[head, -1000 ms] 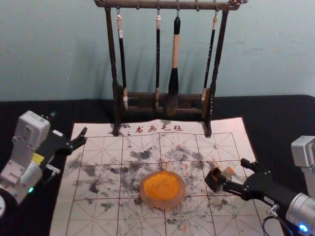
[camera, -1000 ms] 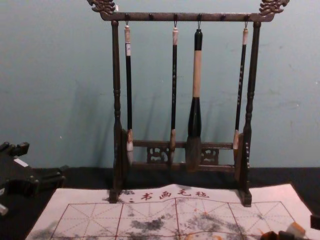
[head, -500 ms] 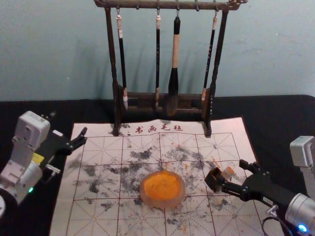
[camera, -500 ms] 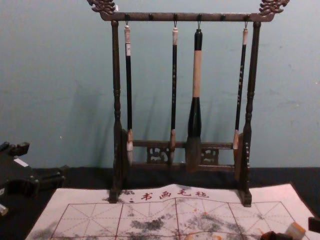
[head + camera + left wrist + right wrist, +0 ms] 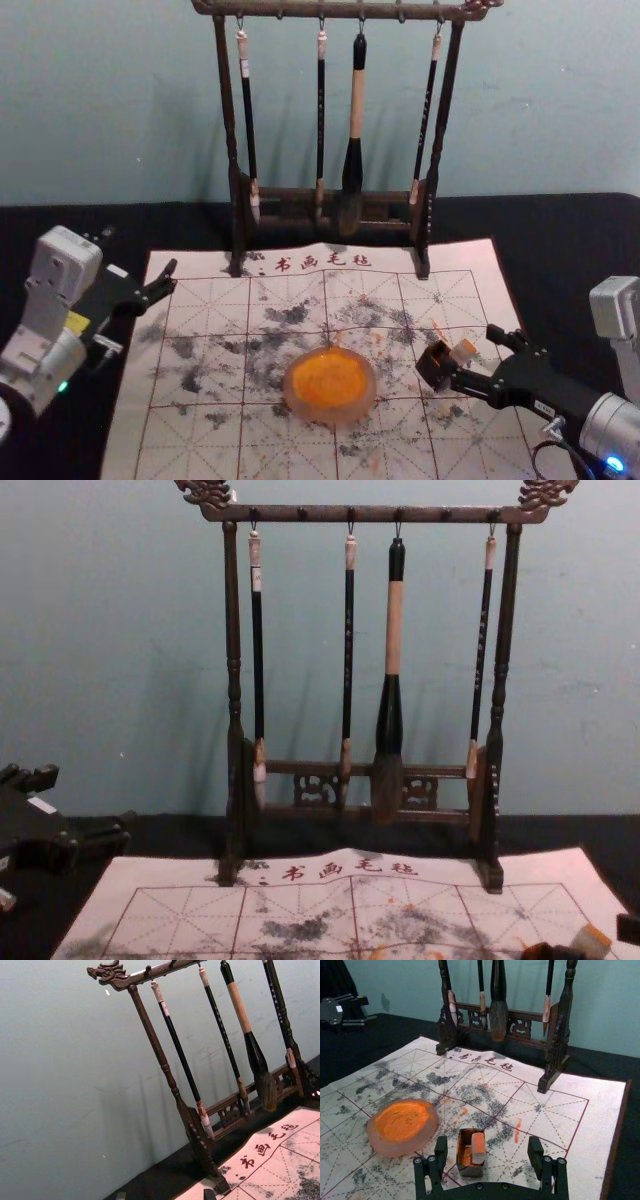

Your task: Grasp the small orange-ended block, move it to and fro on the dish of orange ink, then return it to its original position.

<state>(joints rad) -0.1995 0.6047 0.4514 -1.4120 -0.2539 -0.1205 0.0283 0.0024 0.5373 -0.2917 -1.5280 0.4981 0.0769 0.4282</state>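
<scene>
Right gripper [image 5: 474, 355] spread wide around the block [image 5: 478, 1148] — dish [image 5: 432, 1122] to its left — left gripper [image 5: 138, 251], also wide, farther left.

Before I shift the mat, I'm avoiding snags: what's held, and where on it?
Nothing is held: the right gripper is open near the block, and the left gripper is open too.

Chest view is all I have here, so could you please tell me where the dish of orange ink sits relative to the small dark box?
Observer: The ink dish is to the robot's left of the small dark box.
Operator: Thank you. Is the right gripper closed on the block?
Observer: No, in the right wrist view its fingers stand open, with a gap on each side of the box that holds the block.
</scene>
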